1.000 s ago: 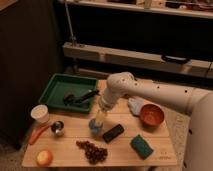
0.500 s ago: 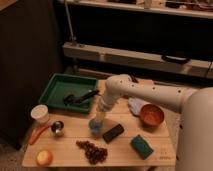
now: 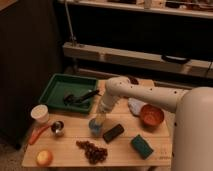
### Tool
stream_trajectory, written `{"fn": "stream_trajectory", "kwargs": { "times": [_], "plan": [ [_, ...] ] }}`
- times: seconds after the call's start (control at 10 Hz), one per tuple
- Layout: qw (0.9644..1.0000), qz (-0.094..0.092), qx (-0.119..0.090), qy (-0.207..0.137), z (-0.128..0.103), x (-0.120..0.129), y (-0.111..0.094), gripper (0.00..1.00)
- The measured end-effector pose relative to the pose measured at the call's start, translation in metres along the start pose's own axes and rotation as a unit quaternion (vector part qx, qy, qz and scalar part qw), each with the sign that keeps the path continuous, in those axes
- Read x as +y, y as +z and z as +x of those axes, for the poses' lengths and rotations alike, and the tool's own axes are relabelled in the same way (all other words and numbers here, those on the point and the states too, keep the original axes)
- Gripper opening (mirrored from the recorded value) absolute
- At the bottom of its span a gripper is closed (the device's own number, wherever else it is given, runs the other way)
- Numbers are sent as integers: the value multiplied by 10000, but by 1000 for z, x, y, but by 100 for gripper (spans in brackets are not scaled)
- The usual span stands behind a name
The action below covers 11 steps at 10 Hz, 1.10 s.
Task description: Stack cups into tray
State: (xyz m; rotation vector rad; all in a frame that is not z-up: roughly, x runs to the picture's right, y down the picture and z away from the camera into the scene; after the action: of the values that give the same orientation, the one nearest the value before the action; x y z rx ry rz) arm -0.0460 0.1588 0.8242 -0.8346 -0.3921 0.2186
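Under everything, a wooden table (image 3: 160, 157) of light planks, with dark shelving (image 3: 135, 55) behind. Reaching in from the right, a white arm (image 3: 150, 97), bent down at its end into the gripper (image 3: 98, 119), hanging right at the light blue cup (image 3: 95, 127) near the table's middle. Cannot tell whether the jaws stand apart or clamped on that cup.

Behind the jaws and to their left, the dark green tray (image 3: 54, 85), flat on the far left part of the table, holding dark things (image 3: 80, 96) too murky to name. Right of the jaws, well apart, an orange-brown bowl (image 3: 151, 116), upright. Between bowl and jaws, slightly behind, a pale cloth or plate (image 3: 134, 106), hard to say which. In front of the jaws and to their right, a green sponge (image 3: 142, 146) near the front edge. Straight in front of the jaws, a bunch of dark grapes (image 3: 92, 150).

Far left of the jaws, the white cup (image 3: 40, 113), upright, just outside the tray's near corner. Just right of the jaws and slightly forward, a dark brown block (image 3: 113, 133), lying askew near the blue cup. Left and forward, an orange stick-like thing (image 3: 37, 134), perhaps a carrot. At the front left corner, well away from the jaws, a round yellow-orange fruit (image 3: 44, 158). Left of the jaws, between white cup and blue cup, the small steel cup (image 3: 58, 127), upright, apart from both.
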Motion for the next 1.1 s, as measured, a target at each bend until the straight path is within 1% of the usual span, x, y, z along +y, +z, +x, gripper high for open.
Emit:
{"fn": "stream_trajectory", "kwargs": {
  "times": [0.1,0.2,0.3,0.4,0.5,0.6,0.7,0.9,1.0,1.1],
  "plan": [
    [10000,-68,28,-31,0,2,2,47],
    [9999,-120,45,-85,-3,6,4,37],
    [9997,-159,69,-157,-9,11,0,25],
    [9996,-182,78,-206,-14,16,-6,16],
    [9995,-192,43,-251,-22,21,-16,7],
    [9994,-215,-12,-287,-28,26,-26,2],
    [9989,-243,-160,-369,-40,34,-45,0],
    [9981,-232,-293,-487,-56,44,-71,0],
    [9974,-202,-362,-581,-70,50,-90,0],
    [9970,-181,-400,-634,-78,53,-103,0]
  ]
}}
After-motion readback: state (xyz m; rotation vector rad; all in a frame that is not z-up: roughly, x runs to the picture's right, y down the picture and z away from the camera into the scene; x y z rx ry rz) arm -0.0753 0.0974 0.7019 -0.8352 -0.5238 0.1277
